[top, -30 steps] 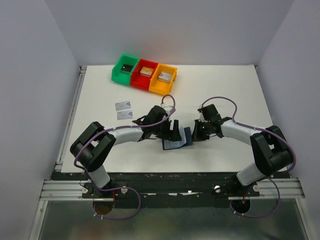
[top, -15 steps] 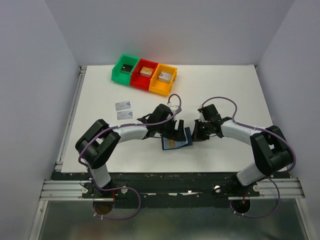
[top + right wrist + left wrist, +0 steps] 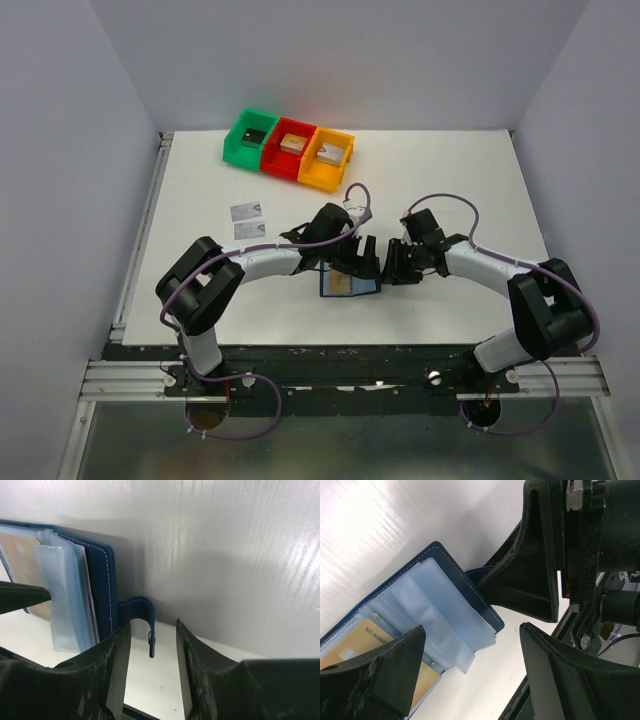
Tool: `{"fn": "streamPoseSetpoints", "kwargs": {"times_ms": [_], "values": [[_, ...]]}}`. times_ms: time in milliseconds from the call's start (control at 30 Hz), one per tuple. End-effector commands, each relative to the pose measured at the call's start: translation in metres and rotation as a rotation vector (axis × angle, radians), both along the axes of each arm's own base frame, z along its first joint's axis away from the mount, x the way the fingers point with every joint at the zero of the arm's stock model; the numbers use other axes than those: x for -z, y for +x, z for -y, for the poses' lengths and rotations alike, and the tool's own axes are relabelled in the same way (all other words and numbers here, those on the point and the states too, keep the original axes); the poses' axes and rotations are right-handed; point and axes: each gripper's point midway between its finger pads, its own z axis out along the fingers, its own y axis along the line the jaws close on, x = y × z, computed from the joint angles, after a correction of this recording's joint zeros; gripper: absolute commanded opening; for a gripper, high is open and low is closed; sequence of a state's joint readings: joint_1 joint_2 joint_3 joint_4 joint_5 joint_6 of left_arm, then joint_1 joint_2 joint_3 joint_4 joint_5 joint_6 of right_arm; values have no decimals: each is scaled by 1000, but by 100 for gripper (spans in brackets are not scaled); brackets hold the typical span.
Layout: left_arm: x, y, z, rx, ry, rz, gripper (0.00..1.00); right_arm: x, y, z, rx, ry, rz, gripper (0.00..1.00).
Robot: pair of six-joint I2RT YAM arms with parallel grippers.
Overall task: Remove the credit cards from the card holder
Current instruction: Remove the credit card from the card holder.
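Mid-table, both your arms reach inward: left gripper (image 3: 470, 630) spread wide over the open card holder (image 3: 350, 287), right gripper (image 3: 152, 624) loosely parted astride its strap tab (image 3: 142, 605). Holder lies crosswise, tab pointing right.

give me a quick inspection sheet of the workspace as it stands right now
surface: white table, flat, no spills seen
job's things: card holder lying open, a tan-gold card in a pocket; two silver-grey cards out on the table
clutter: green bin, red bin, orange bin at the far edge, a small item in each
grippers: left claw open over the holder's pockets; right claw open, strap tab between its jaws
cables: purple cables loop off both wrists, clear of the holder
surroundings: plain walls on three sides, metal rail at the near edge
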State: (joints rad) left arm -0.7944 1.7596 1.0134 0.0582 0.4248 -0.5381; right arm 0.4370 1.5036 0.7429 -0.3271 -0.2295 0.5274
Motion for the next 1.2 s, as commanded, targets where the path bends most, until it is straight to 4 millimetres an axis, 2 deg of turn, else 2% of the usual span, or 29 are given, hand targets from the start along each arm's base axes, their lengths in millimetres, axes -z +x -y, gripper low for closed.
{"fn": "streamPoseSetpoints", "kwargs": {"times_ms": [0, 267, 467, 600, 667, 767, 867, 900, 933, 1000, 1033, 1067, 1167], "values": [[-1, -7, 10, 58, -7, -5, 86, -3, -5, 17, 41, -73, -3, 50], [-15, -2, 12, 44, -19, 29, 86, -35, -1, 34, 80, -136, 90, 56], [-38, 4, -2, -17, -56, 62, 87, -57, 2, 42, 78, -156, 152, 59], [-53, 10, -21, -99, -90, 82, 88, -68, 1, 25, 22, -58, 191, 58], [-56, 15, -37, -168, -94, 97, 88, -80, 0, 3, -53, 76, 248, 54], [-42, 22, -66, -287, -79, 67, 86, -95, -9, -36, -168, 297, 283, 46], [-13, 27, -88, -377, 2, -10, 75, -103, -12, -64, -239, 391, 273, 38], [-4, 27, -91, -392, 29, -28, 69, -102, -13, -71, -253, 410, 260, 36], [1, 28, -92, -399, 44, -35, 57, -102, -12, -78, -265, 434, 248, 34], [10, 29, -94, -415, 70, -49, 40, -99, -9, -87, -266, 464, 224, 30], [14, 30, -95, -422, 85, -62, 33, -99, -5, -92, -263, 481, 220, 28], [17, 32, -96, -429, 96, -63, 29, -95, -3, -95, -264, 488, 202, 27], [22, 33, -95, -430, 108, -72, 23, -83, 0, -101, -256, 505, 162, 27]]}}
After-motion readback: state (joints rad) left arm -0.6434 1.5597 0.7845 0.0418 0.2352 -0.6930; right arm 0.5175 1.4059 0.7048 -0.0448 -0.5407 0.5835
